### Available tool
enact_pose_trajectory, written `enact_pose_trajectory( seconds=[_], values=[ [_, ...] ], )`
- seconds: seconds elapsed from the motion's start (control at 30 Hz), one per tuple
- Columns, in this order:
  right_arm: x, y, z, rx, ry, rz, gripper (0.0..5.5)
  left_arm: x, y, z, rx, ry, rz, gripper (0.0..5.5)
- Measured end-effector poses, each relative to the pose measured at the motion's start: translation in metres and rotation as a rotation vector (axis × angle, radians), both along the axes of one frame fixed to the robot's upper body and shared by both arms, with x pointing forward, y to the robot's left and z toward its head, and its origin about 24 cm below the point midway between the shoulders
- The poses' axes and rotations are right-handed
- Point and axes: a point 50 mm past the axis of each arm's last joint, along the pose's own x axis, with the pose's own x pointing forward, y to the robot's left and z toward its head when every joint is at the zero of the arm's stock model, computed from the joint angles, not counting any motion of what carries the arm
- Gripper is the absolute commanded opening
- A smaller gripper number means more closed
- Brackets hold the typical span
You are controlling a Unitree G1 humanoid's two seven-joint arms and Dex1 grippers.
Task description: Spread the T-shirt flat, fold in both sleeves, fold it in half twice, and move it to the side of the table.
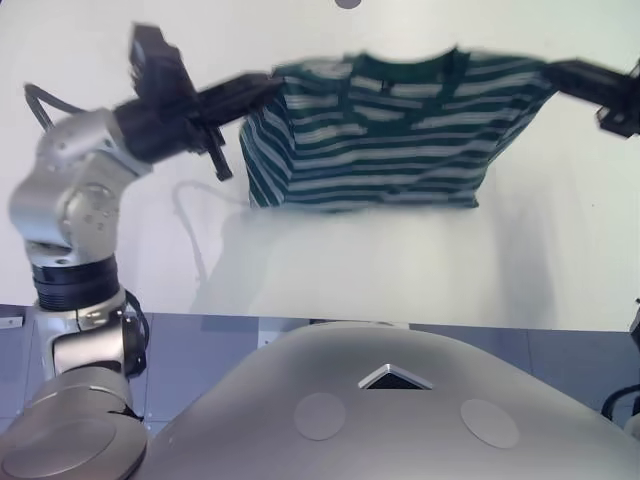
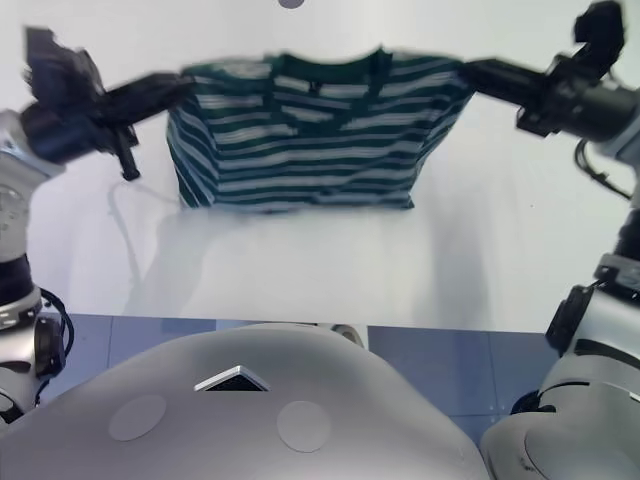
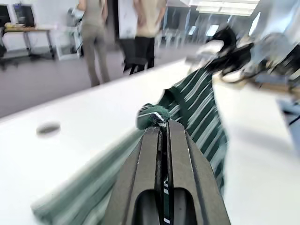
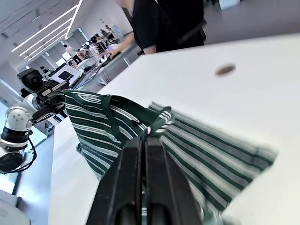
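A dark green T-shirt with white stripes hangs stretched between my two grippers above the white table, collar up and hem near the tabletop. My left gripper is shut on the shirt's left shoulder. At the other side my right gripper is shut on the right shoulder. In the left wrist view the T-shirt runs away toward the far gripper, and part of the cloth drags along the table.
A small round hole marks the table's far edge, also seen as hole. The near table edge lies just ahead of me. People stand beyond the table's far side.
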Motion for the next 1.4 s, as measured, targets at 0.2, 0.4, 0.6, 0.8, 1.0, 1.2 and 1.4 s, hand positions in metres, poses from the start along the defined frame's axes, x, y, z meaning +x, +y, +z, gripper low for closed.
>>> enact_pose_trajectory(
  seconds=[0.2, 0.4, 0.6, 0.8, 1.0, 1.2, 1.4],
  values=[
    [0.026, 0.014, 0.114, -0.096, -0.427, 0.077, 0.03, 0.037, 0.021, 0.096, -0.109, -0.212, 0.005, 0.00],
    [0.026, 0.010, 0.173, -0.107, -0.635, -0.002, 0.03, 0.043, 0.029, 0.141, -0.050, -0.358, 0.080, 0.00],
    [0.013, 0.016, 0.213, -0.055, -0.772, 0.003, 0.03, 0.038, 0.023, 0.188, -0.068, -0.505, 0.154, 0.00],
    [-0.015, 0.021, 0.239, 0.008, -0.852, 0.049, 0.03, 0.004, 0.029, 0.208, -0.095, -0.581, 0.135, 0.00],
    [-0.010, 0.020, 0.203, 0.030, -0.782, -0.002, 0.03, -0.014, 0.024, 0.192, -0.053, -0.565, 0.120, 0.00],
    [0.024, 0.020, 0.114, -0.053, -0.518, -0.055, 0.03, 0.027, 0.020, 0.100, 0.099, -0.310, 0.185, 0.00],
    [0.051, 0.032, 0.056, -0.072, -0.384, -0.091, 0.03, 0.053, 0.013, 0.025, 0.152, -0.133, 0.183, 0.00]
  ],
)
